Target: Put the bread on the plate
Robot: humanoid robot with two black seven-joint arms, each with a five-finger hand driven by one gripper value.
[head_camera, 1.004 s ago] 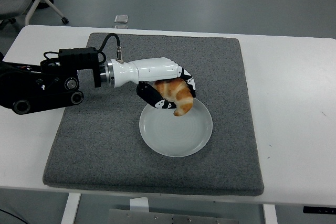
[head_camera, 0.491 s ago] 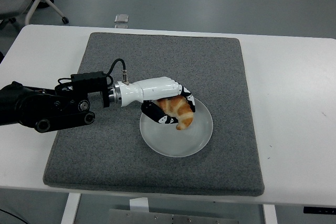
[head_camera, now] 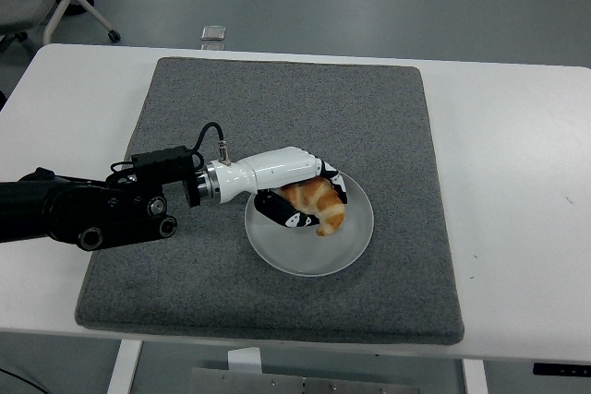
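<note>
Head view shows us the left hand (head_camera: 294, 189) reaching from the left over the grey mat (head_camera: 277, 89) on the white bench (head_camera: 517, 182). Its fingers (head_camera: 288, 218) are closed around the bread (head_camera: 319, 204), a golden croissant. We see the bread low over the far middle part of the plate (head_camera: 342, 251); whether it touches, we cannot tell.

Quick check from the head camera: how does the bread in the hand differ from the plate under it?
The golden-brown curved croissant is small, matte and crescent-shaped; the round pale glossy plate is much wider and flat. The croissant is gripped by the left hand; the plate lies free on the grey felt mat. Both sit over the mat's middle.
</note>
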